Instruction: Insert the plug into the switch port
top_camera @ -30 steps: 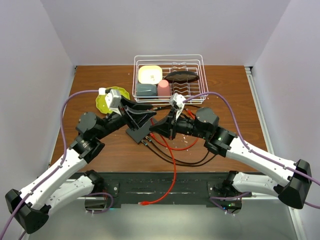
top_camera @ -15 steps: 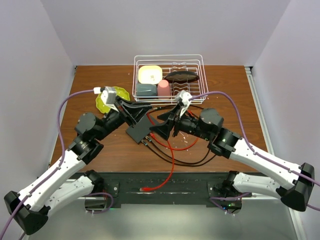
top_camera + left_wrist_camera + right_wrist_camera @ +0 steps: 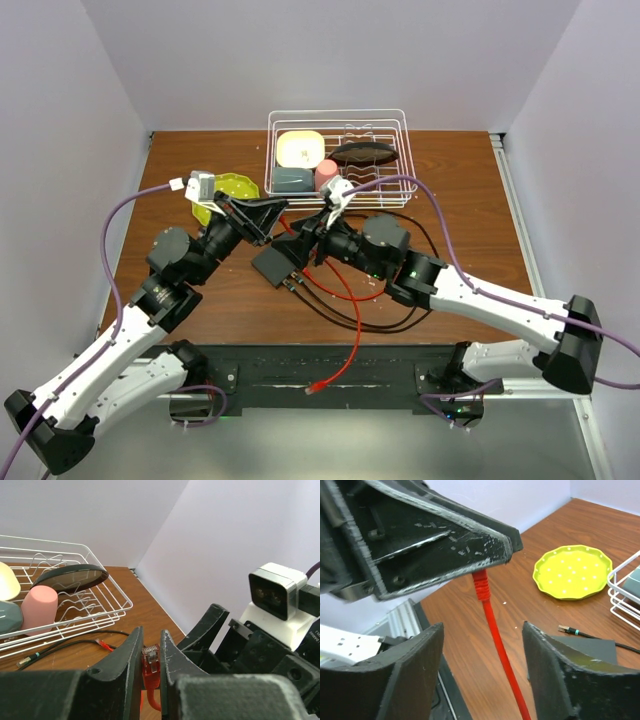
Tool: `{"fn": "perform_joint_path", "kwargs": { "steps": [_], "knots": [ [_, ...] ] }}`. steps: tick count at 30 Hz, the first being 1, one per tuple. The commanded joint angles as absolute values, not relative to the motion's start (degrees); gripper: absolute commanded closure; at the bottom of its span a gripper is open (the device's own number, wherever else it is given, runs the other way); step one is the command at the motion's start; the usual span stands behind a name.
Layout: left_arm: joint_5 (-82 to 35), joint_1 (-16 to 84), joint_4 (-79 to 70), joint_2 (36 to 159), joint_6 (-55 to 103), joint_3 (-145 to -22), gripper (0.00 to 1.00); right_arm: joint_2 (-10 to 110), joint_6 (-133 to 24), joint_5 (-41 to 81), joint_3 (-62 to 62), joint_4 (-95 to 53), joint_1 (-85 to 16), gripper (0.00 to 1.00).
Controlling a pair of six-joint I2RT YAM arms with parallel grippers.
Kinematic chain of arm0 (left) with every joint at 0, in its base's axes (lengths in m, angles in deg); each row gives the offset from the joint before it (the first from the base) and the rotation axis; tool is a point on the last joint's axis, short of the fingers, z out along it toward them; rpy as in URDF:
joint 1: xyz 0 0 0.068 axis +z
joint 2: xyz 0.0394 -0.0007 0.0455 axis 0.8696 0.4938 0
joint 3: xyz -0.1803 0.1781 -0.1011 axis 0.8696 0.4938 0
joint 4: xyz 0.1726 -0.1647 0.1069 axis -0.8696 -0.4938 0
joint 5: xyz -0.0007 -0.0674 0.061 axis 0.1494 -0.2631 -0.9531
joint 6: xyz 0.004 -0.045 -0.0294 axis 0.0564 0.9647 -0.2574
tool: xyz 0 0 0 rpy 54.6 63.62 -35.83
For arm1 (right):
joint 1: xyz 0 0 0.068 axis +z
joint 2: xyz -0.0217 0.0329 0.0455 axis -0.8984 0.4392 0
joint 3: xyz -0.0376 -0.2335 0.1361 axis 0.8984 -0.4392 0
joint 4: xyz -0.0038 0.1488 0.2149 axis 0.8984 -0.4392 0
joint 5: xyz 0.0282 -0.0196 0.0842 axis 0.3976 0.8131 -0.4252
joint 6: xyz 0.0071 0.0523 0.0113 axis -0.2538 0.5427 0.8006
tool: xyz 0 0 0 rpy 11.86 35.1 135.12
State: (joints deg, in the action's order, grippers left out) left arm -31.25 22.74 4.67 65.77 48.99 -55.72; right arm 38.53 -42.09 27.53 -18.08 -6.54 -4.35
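One red plug sits pinched in the left gripper. The right gripper gapes wide. One switch lies nearby.

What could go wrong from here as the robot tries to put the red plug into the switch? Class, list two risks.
1. The left gripper pinches the red plug by its sides, away from the switch, so it could twist or slip on contact.
2. The red cable hangs between the fingers of the open right gripper and could snag.

Bright, even light; soft shadows; right pincer close-up slightly blurred.
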Motion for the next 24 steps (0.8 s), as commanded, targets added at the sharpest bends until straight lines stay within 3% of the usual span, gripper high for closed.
{"fn": "perform_joint_path", "kwargs": {
  "steps": [1,12,13,15,17,18,20,21,24],
  "knots": [
    [-32.75,22.70,5.66,65.75,50.25,-56.98,1.00,40.86,-42.99,32.28,-13.48,-1.97,-3.74,0.38],
    [-32.05,22.79,4.88,66.54,48.85,-57.85,1.00,40.60,-42.02,38.96,-14.97,4.62,-3.65,0.72],
    [-31.96,22.79,5.05,66.63,48.84,-57.85,1.00,40.69,-42.02,38.88,-14.88,4.79,-3.74,0.85],
    [-30.66,22.70,5.75,66.80,48.67,-57.59,1.00,40.87,-42.11,38.70,-14.80,4.62,-3.74,0.97],
    [-30.12,22.70,5.15,66.98,47.62,-58.29,0.98,40.78,-42.54,38.61,-14.45,3.04,-3.74,1.00],
    [-29.94,22.79,4.70,66.89,46.83,-58.64,0.75,40.43,-42.72,38.78,-14.44,2.52,-3.65,1.00],
    [-31.51,22.79,1.91,66.28,44.90,-59.35,0.46,39.81,-43.33,38.87,-14.36,-0.29,-3.74,1.00],
    [-33.61,22.79,0.32,66.02,44.54,-60.22,0.21,38.77,-43.51,38.87,-14.53,-1.43,-3.74,1.00],
    [-39.33,22.79,-4.25,64.35,42.08,-61.54,0.03,36.48,-42.46,41.15,-15.23,-7.14,-3.91,1.00]
  ]
}}
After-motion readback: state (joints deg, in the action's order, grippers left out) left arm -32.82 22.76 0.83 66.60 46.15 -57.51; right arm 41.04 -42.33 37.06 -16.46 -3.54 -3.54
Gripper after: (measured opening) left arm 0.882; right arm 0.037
